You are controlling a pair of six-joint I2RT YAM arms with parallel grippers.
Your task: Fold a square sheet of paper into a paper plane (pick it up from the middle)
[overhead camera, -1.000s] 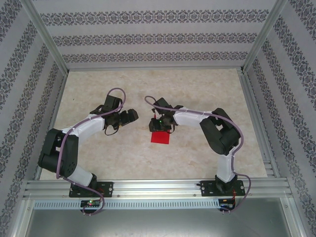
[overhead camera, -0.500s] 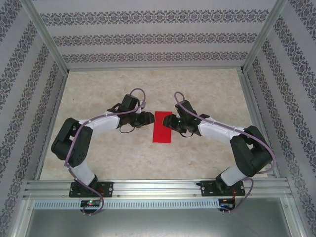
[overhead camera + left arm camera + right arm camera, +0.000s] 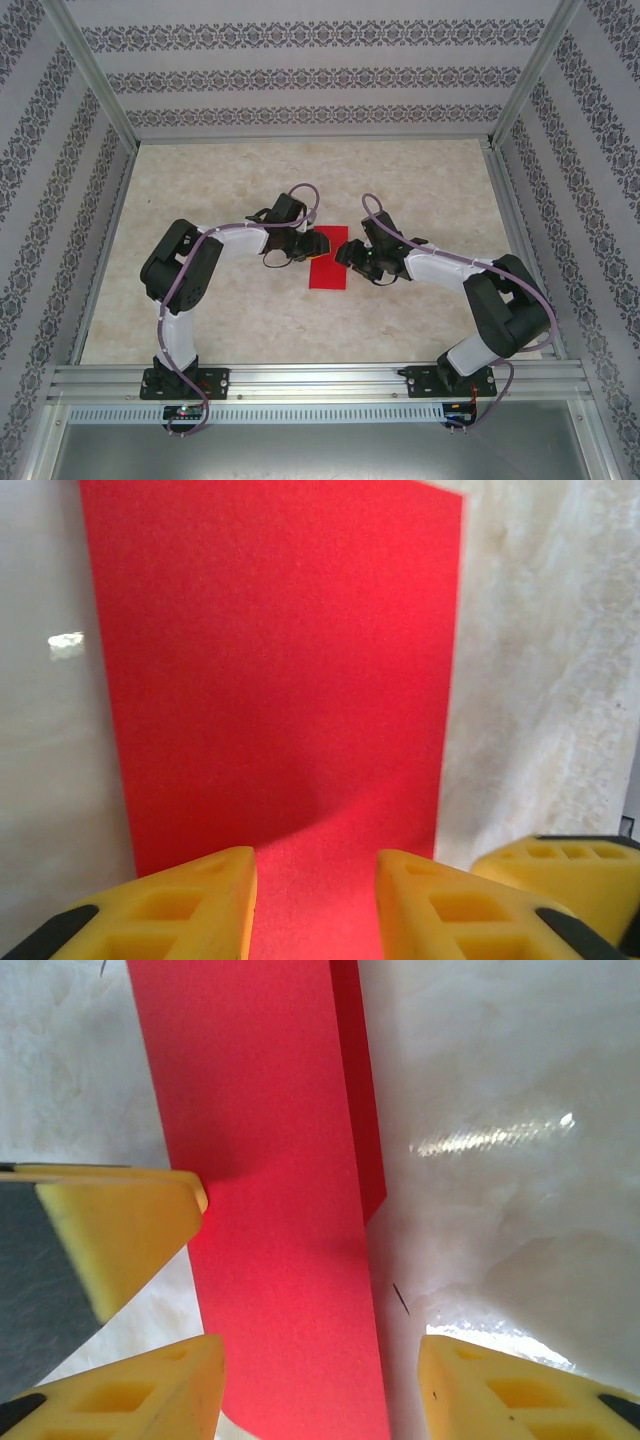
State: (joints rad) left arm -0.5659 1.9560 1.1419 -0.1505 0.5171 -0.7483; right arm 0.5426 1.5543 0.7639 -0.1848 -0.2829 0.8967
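On table (image 3: 420,180), red paper (image 3: 328,274) lengthwise near-to-far

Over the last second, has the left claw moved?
Yes. The left claw has shifted right, farther from its arm's bolted base, and now reaches the left edge of the red paper.

The sheet of paper (image 3: 327,272) lies flat at the middle of the table (image 3: 420,190). The left gripper (image 3: 318,246) is over its left edge, the right gripper (image 3: 343,252) over its right.
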